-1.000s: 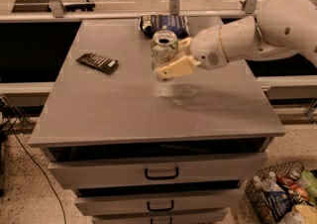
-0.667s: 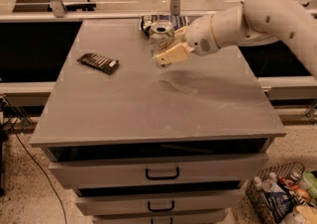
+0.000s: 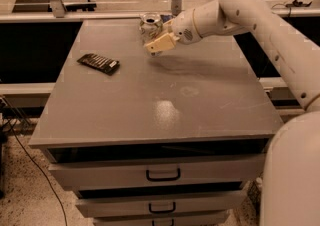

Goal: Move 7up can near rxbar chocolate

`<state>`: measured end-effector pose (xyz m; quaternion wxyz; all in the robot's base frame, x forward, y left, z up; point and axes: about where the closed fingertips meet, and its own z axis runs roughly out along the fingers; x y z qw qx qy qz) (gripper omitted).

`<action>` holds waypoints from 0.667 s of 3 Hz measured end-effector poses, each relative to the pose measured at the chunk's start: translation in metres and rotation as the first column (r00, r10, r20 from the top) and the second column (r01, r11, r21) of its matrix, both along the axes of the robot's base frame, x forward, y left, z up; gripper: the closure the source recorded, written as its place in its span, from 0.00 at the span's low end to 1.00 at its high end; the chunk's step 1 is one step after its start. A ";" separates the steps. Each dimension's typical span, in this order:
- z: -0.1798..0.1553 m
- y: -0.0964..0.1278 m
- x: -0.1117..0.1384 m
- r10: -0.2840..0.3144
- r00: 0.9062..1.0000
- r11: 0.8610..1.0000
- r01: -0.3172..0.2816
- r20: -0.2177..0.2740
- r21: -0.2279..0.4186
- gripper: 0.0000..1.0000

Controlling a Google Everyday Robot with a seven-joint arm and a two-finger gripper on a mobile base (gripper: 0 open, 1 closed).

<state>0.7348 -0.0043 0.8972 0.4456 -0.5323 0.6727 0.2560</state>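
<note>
Right now my gripper (image 3: 154, 39) is over the far part of the table (image 3: 200, 105), in from the edge and about midway across, and it is closed around the can (image 3: 150, 22). One pale finger (image 3: 160, 44) crosses the front of the can's lower half; the other finger is hidden behind it. The can stands upright in my grip, its silver top facing up. I cannot tell whether its base touches the tabletop or hangs just above it, though a shadow lies on the grey surface right below.

My arm (image 3: 240, 5) reaches in from the right side, bending down and across toward the can.

The chocolate bar (image 3: 98, 63) lies flat on the left part of the table, nearer the front than the can, turned at a slant. It is well apart from the can, with bare tabletop between them.

Below the tabletop, the front shows stacked drawers (image 3: 163, 175) with dark handles.
</note>
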 end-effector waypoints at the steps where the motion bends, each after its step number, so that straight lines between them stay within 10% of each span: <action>1: -0.018 0.030 0.010 0.042 0.999 0.999 -0.042 -0.031 0.011 1.00; 2: -0.035 0.050 0.015 0.069 0.995 0.998 -0.068 -0.067 0.019 1.00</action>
